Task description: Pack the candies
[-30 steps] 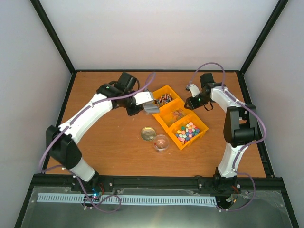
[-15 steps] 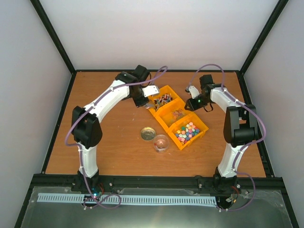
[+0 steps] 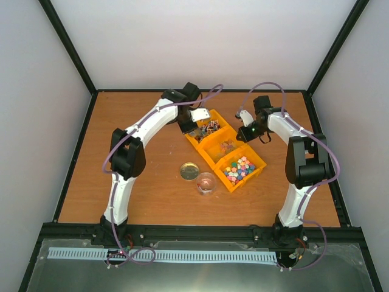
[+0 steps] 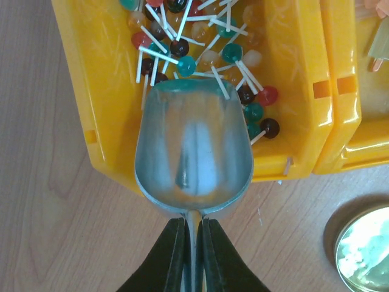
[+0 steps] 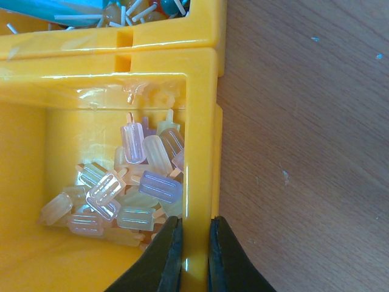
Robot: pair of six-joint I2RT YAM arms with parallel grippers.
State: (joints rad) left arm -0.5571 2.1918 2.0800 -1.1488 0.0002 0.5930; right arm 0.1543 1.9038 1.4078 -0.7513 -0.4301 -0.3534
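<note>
My left gripper (image 4: 193, 243) is shut on the handle of an empty metal scoop (image 4: 193, 146). The scoop's bowl lies over the wall of the far yellow bin (image 4: 79, 91), its lip among stick lollipops (image 4: 182, 58). In the top view this gripper (image 3: 194, 125) is at that bin (image 3: 214, 115). My right gripper (image 5: 194, 243) is shut on the wall of the middle bin (image 5: 200, 152). That bin holds the candies (image 5: 143, 185), pale popsicle-shaped pieces here, small and reddish-brown from above (image 3: 228, 146).
A third yellow bin (image 3: 260, 164) with small multi-coloured pieces (image 3: 240, 167) is nearest. A small clear jar (image 3: 206, 182) and its round metal lid (image 3: 189, 171) stand on the table in front of the bins; the lid shows in the left wrist view (image 4: 364, 249).
My left arm has swung away and to the right, carrying the scoop to the far bin of lollipops. The right arm has not moved.
</note>
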